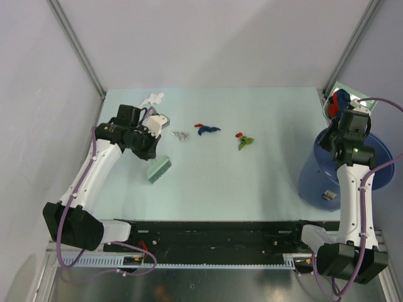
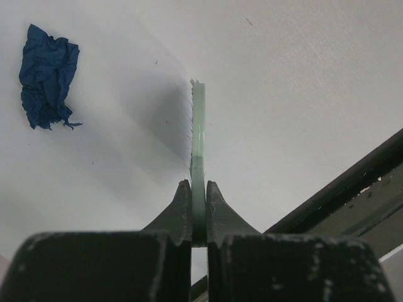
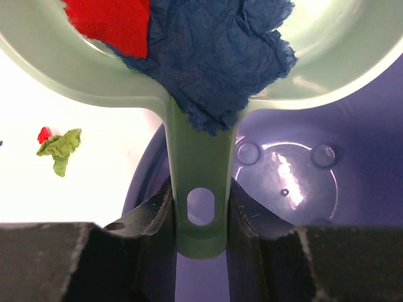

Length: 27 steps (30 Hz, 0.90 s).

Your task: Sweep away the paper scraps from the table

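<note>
My left gripper [image 1: 150,153] is shut on the handle of the sage-green brush [image 1: 159,168], bristles low over the table [image 1: 252,182] at the left; the wrist view shows the brush [image 2: 198,126] edge-on between the fingers of this gripper [image 2: 199,189]. Paper scraps lie mid-table: grey [image 1: 181,134], dark blue [image 1: 208,130], red [image 1: 238,134], green [image 1: 245,142], and white [image 1: 153,99] at the back left. My right gripper [image 1: 344,121] is shut on the dustpan handle [image 3: 200,170] and holds the dustpan [image 1: 339,104], with a red scrap [image 3: 113,22] and a blue scrap [image 3: 214,50], over the bin.
A blue bin [image 1: 343,170] stands at the table's right edge; its inside [image 3: 296,170] shows under the dustpan. The black front rail [image 1: 214,229] runs along the near edge. Grey walls enclose the back and sides.
</note>
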Available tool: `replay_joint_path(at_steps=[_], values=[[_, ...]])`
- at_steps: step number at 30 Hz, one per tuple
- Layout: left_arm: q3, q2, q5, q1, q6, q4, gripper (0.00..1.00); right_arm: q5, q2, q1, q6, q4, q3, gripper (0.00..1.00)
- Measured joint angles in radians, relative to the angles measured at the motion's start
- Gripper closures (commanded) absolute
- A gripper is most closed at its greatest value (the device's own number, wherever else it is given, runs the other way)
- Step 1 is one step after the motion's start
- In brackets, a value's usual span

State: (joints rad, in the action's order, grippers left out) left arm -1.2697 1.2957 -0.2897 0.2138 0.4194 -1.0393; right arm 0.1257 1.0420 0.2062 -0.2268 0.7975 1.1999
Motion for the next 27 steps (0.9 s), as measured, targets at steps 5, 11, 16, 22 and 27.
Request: replay_joint_path(at_steps=[5, 11, 16, 22, 27], values=[[0.000, 0.000, 0.000, 0.000, 0.000, 0.006, 1.00, -0.008, 0.008, -0.026, -0.011, -0.030, -0.016, 1.00], [0.000, 0.000, 0.000, 0.000, -0.001, 0.007, 1.00, -0.032, 0.013, -0.042, -0.034, -0.071, -0.023, 1.00], [0.000, 0.000, 0.000, 0.000, -0.001, 0.007, 1.00, -0.021, 0.011, -0.037, -0.034, -0.074, -0.024, 1.00], [0.000, 0.000, 0.000, 0.000, -0.001, 0.007, 1.00, -0.007, -0.024, -0.013, -0.031, -0.061, -0.027, 1.00], [-0.033, 0.011, 0.009, 0.029, -0.019, -0.004, 1.00, -0.009, -0.036, -0.013, -0.030, -0.061, -0.027, 1.00]])
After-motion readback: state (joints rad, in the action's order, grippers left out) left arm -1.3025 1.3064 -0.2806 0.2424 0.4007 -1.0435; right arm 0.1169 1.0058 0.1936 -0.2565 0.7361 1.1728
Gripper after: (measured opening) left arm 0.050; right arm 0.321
